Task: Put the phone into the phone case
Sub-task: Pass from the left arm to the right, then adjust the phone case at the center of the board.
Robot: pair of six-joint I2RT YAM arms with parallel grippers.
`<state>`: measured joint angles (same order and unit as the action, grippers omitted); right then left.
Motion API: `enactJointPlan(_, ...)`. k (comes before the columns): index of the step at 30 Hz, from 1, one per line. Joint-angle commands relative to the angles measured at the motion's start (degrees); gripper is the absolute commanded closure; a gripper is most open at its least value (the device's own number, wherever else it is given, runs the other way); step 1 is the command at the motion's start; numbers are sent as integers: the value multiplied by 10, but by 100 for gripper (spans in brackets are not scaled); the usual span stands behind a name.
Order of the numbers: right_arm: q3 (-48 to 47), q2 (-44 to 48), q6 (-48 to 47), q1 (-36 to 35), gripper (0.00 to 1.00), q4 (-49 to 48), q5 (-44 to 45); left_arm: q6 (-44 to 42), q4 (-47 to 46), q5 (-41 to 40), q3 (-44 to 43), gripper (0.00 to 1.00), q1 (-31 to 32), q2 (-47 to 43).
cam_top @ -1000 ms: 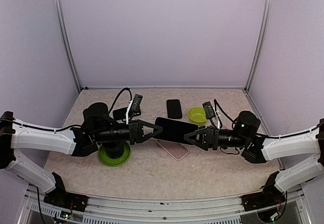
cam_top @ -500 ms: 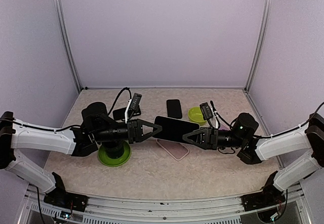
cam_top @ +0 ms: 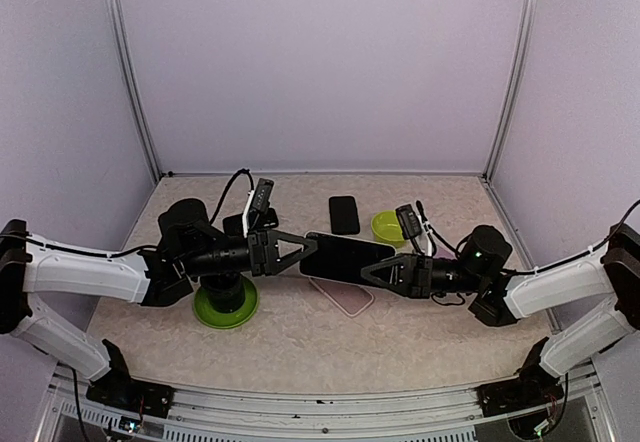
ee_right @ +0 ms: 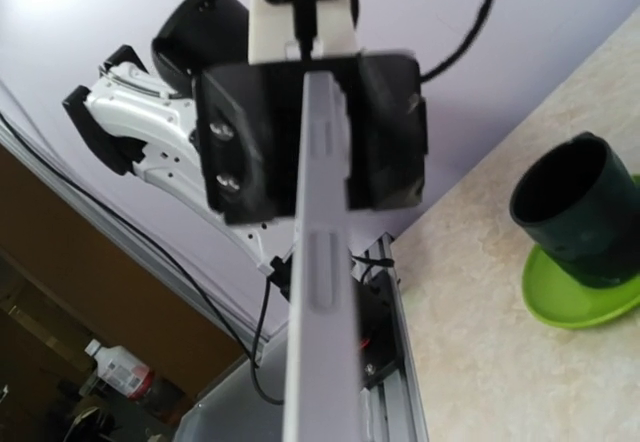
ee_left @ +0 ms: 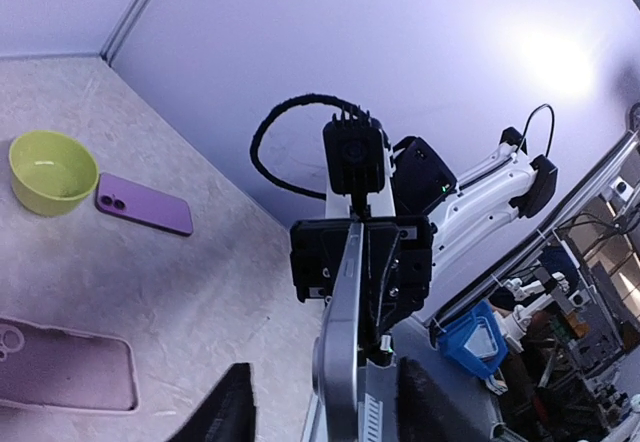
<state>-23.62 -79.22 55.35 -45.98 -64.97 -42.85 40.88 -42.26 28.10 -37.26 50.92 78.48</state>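
My R hand [cam_top: 377,273] clamps the phone [cam_top: 346,255] by its right end, mid-air, long axis running arm to arm. My L hand [cam_top: 290,253] is spread, not gripping. Case [cam_top: 346,297] lies on the worktop [cam_top: 300,347] just below the phone, approx. midway btwn side edges.

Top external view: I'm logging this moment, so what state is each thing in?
Pink soft phone case: flat on table, empty.
Black slab phone: airborne, tilted, above the case.
Left fingers: open, clear of the phone.
Right fingers: shut on the phone.
Lime green bowl: upright, empty.
Black cup: upright on green saucer.
Second black slab: flat on table.
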Motion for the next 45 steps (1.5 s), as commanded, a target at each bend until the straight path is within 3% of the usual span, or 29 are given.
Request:
enactJointPlan(1, 5, 27, -20, 3, 100, 10, 26, -4, 1, -29, 9, 42, -11, 2)
enactJointPlan(4, -1, 67, -57, 5, 100, 94, 73, -4, 12, -45, 16, 29, -16, 0)
enactJointPlan(7, -17, 115, -106, 6, 100, 208, 142, -10, 25, -57, 17, 4, -18, 5)
enactJointPlan(8, -22, 129, -119, 6, 100, 257, 167, -12, 30, -61, 16, 1, -18, 8)
enactJointPlan(18, -49, 223, -183, 7, 100, 497, 357, -34, 87, -121, -13, 1, -23, 63)
enactJointPlan(24, -56, 216, -215, 6, 100, 566, 340, -37, 117, -151, -56, 1, -48, 128)
enactJointPlan(32, -58, 182, -245, -19, 100, 581, 278, -20, 123, -135, -115, 1, -73, 241)
enactJointPlan(38, -88, 120, -279, -80, 100, 601, 303, -14, 115, -121, -150, 1, -80, 307)
enactJointPlan(45, -114, 62, -293, -105, 100, 624, 353, -7, 96, -103, -158, 1, -82, 339)
